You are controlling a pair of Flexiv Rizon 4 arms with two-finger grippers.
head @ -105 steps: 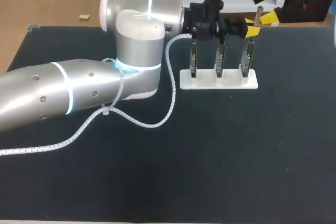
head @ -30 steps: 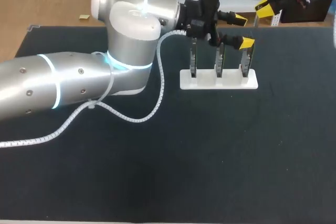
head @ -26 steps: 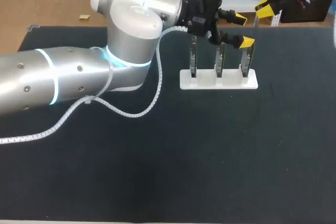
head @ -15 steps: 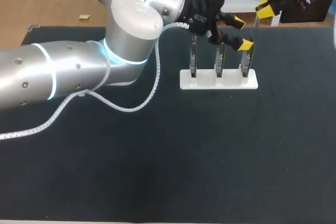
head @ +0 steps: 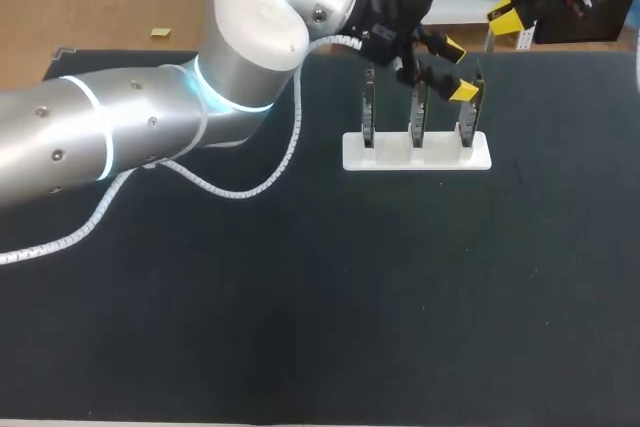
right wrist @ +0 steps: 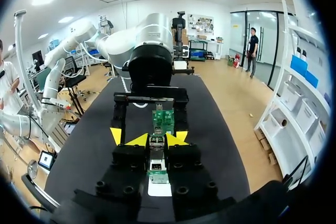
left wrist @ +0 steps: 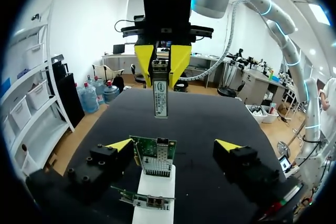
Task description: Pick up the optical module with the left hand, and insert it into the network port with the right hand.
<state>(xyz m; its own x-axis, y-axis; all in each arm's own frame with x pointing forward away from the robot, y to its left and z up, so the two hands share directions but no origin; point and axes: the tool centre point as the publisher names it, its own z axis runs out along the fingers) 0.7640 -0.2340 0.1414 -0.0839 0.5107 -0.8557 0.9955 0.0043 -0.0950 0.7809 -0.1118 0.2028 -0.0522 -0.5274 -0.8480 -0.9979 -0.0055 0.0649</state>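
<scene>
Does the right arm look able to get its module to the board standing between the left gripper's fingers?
Probably yes. The left gripper is open, its fingers flanking the board, and the right gripper holds the module beyond it with nothing between.

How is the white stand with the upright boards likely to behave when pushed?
The white stand looks small and seems to sit loose on the dark mat, so a push would probably slide it. Its three boards stand tall over a narrow base, so a high push may tip it. The boards look thin: probably stiff but fragile.
</scene>
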